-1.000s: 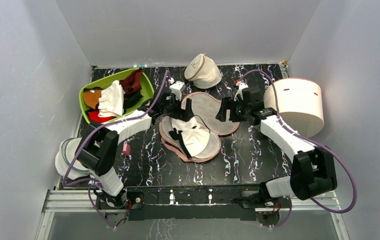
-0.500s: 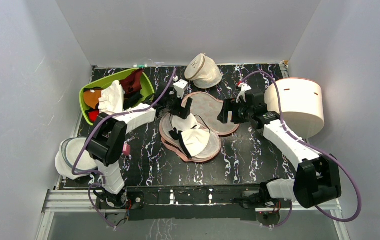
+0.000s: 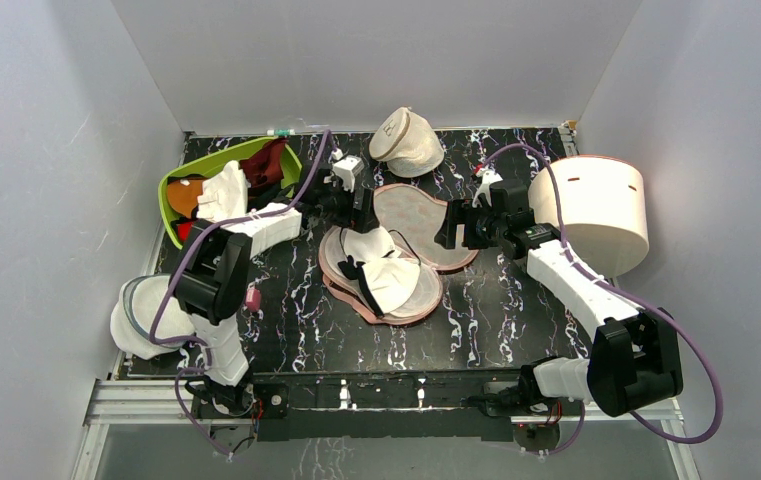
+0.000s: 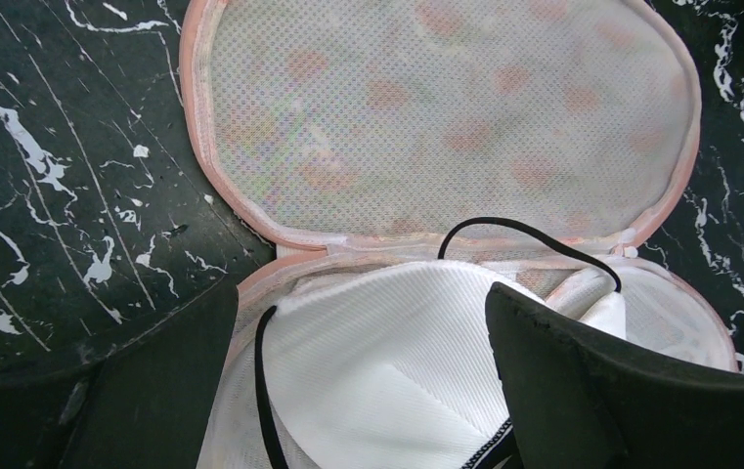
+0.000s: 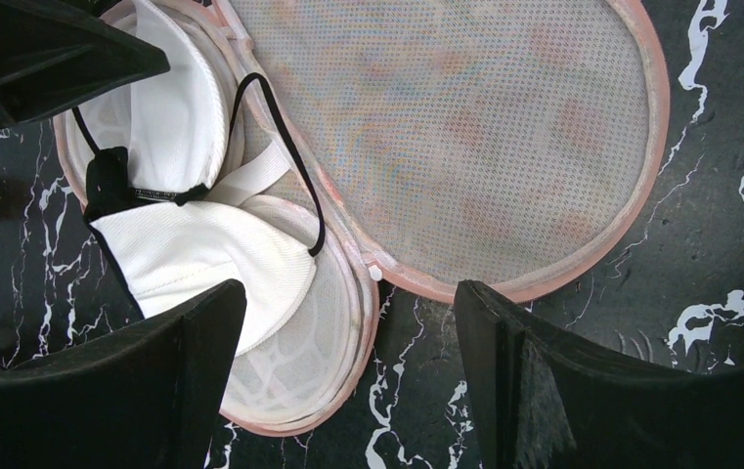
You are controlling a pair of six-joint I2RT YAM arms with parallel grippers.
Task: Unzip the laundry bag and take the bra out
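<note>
Peach laundry bag [image 3: 418, 214] sits mid-table, unzipped and flopped wide open, mesh lining up. The bra [image 3: 388, 276] is lying in the near half, white cups and thin black straps showing, one strap looping over onto the far flap.

Going left to right: a green basket [image 3: 170, 186] stuffed with white, red and dark clothes is at the far left. A white round mesh bag [image 3: 134, 322] is in front of it by the table edge, and there's a tiny pink thing [image 3: 253, 298] on the black marbled table [image 3: 501, 320].

The left gripper [image 3: 364, 208] hangs over the bag's left side, above the fold between the two halves. Its fingers are spread wide with nothing in them.

Behind the bag is a cream domed pouch [image 3: 411, 140] with a round label [image 3: 389, 128]. There are marks on it, but I can't read them. The bra has a little sewn-in tag [image 5: 157, 194] too, and its print is too small to make out.

The right gripper [image 3: 449, 228] is over the right edge of the open flap, jaws apart, also gripping nothing. A big cream drum [image 3: 596, 210] is on the far right.
</note>
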